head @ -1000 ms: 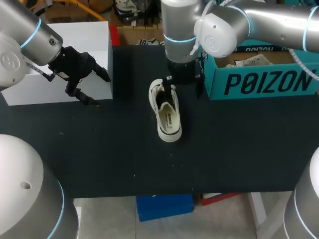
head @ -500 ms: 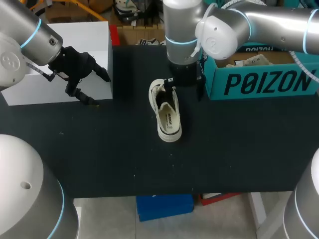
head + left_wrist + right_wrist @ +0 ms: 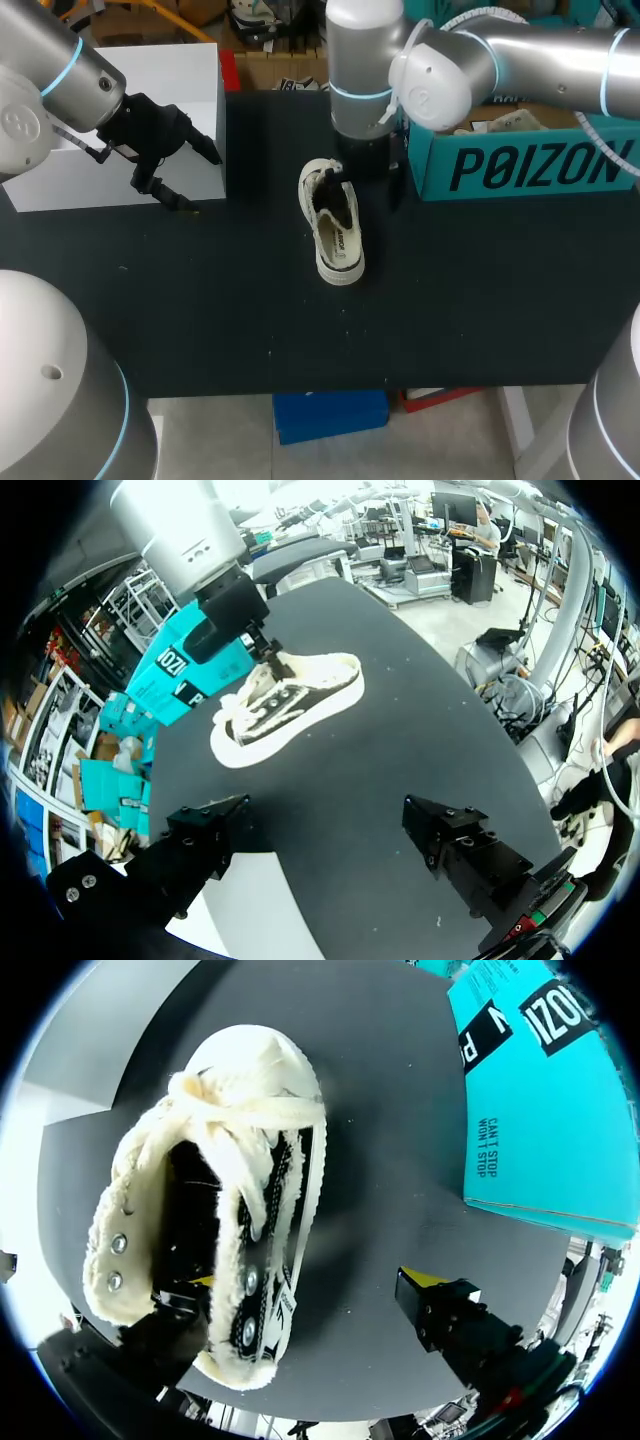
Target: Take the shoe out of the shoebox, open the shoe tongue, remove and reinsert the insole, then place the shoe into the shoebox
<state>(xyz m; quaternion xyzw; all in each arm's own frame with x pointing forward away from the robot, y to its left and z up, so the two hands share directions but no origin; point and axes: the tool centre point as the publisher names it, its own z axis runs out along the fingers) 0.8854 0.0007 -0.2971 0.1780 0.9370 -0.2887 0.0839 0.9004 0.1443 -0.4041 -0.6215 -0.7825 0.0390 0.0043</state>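
Now our right gripper (image 3: pixel 308 1282) stands wide open at the shoe (image 3: pixel 333 222), gripping nothing: one finger is in its opening, the other outside over the table (image 3: pixel 480 290). The shoebox (image 3: pixel 520 165) crowds the shoe's right; bare table lies elsewhere around it. Our left gripper (image 3: pixel 325 820), open and empty, hangs well left of the shoe. Since a second ago the right gripper has dropped lower onto the shoe.

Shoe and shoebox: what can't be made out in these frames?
- The insole: the shoe's opening is dark toward the toe in the head view, so only its heel end is clear.
- The right gripper: in the head view the tip of its finger in the shoe is lost in the dark opening.
- The shoebox: in the head view the right arm and the picture's edge hide most of its inside.
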